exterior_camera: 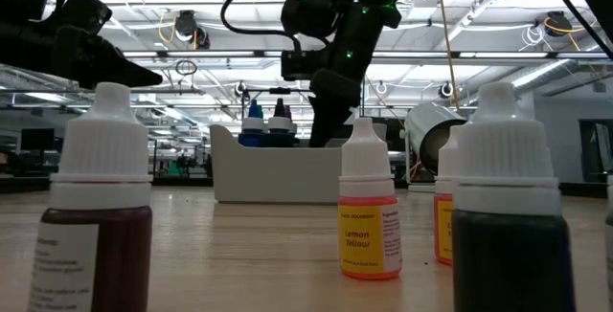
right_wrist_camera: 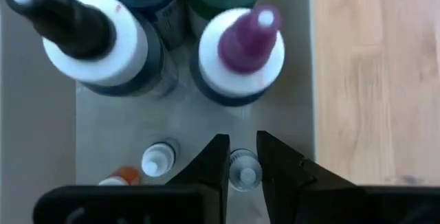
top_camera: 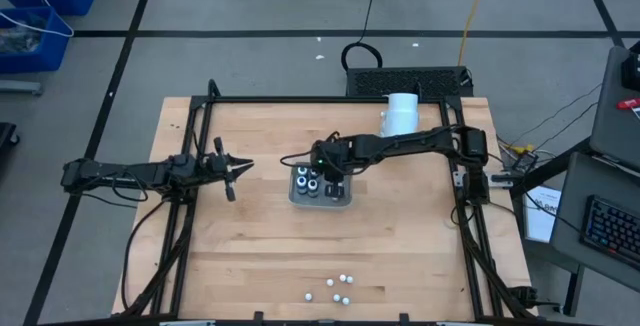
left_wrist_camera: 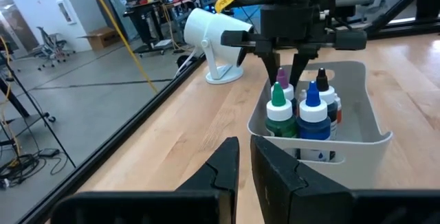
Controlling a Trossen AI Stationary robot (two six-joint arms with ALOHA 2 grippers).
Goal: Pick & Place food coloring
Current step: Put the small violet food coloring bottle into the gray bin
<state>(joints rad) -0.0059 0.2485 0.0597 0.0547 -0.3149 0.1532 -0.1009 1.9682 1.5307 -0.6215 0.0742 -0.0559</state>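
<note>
While the right gripper (right_wrist_camera: 240,157) hangs slightly open, a small white-capped bottle (right_wrist_camera: 244,172) sits directly below it in the tray (right_wrist_camera: 89,114).

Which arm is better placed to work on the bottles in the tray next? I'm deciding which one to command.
Likely the right. The right gripper hangs directly over the grey tray, its fingers pointing down among the bottles. The left gripper waits apart from the tray, nearer the table's left side.

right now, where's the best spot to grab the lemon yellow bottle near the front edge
Take the lemon yellow bottle by its white cap, coming straight down from above. It stands upright with the cap as its top part, and other bottles stand close beside it, so a side approach looks crowded. An open pincer straddling the cap seems safest.
</note>
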